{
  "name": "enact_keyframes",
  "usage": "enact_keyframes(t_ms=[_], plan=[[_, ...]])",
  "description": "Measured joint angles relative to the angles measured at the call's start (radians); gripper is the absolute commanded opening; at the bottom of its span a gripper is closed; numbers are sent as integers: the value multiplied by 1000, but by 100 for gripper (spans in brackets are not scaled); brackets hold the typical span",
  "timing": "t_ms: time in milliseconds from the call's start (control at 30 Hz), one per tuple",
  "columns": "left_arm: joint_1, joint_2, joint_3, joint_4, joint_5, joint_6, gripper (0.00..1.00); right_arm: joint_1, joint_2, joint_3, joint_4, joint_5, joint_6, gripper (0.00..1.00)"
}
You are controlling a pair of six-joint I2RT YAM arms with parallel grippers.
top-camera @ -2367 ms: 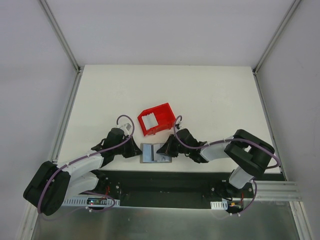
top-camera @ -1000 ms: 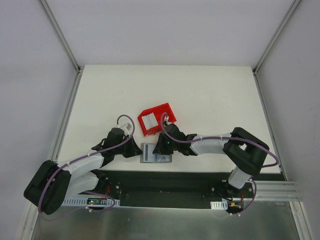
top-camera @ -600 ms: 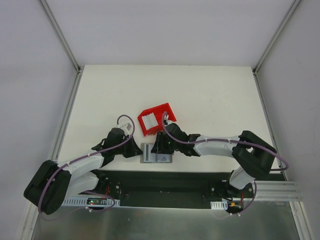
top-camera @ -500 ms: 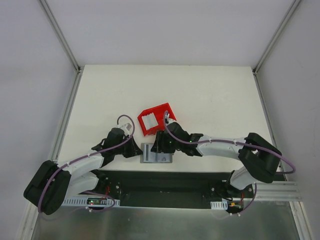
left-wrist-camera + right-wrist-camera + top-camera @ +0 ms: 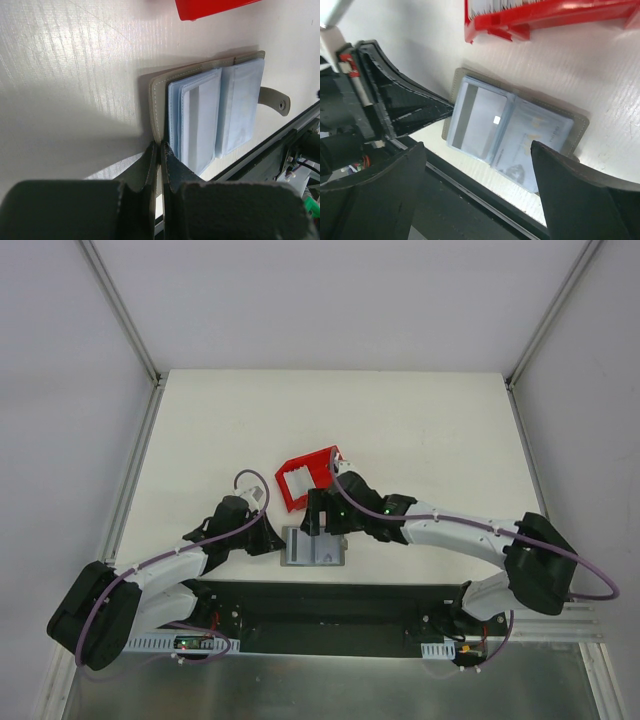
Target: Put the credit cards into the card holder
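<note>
The grey card holder (image 5: 313, 548) lies open and flat near the table's front edge, showing pale blue sleeves (image 5: 200, 115). My left gripper (image 5: 160, 146) is shut on its left cover edge, low at the table (image 5: 272, 540). My right gripper (image 5: 477, 147) hovers just above the holder (image 5: 515, 130), jaws wide open and empty, between it and the bin (image 5: 322, 523). One credit card with a dark stripe (image 5: 480, 117) sits in the left sleeve, and a printed one (image 5: 542, 135) in the right. More pale cards (image 5: 490, 4) stand in the red bin.
The red plastic bin (image 5: 305, 478) stands just behind the holder, close to my right wrist. The holder's snap tab (image 5: 277, 100) sticks out to the right, alongside the black rail (image 5: 330, 602) at the table's front edge. My left fingers (image 5: 405, 107) reach in from the left.
My right gripper has opened wide and has risen, over the holder and close to the bin. The left gripper has stayed shut on the cover.
</note>
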Motion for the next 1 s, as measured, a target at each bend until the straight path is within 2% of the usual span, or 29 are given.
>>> enact_keyframes(t_ms=[67,167,267,300,467,667,833,1000], plan=[[0,0,0,0,0,0,0,0,-7,27,-21,14,-2,91],[0,0,0,0,0,0,0,0,-53,30,-17,47,-16,98],[0,0,0,-1,0,0,0,-18,-116,14,9,64,-23,99],[0,-2,0,-2,0,0,0,-30,-133,9,14,61,-25,96],[0,-13,0,-15,-5,1,0,-148,-187,-34,29,15,-27,96],[0,-18,0,-21,-5,1,0,-194,-197,-45,14,5,-33,96],[0,-29,0,-23,-6,1,0,-291,-189,-38,12,-114,-21,96],[0,-36,0,-23,-6,2,0,-293,-167,24,-48,-145,-74,96]])
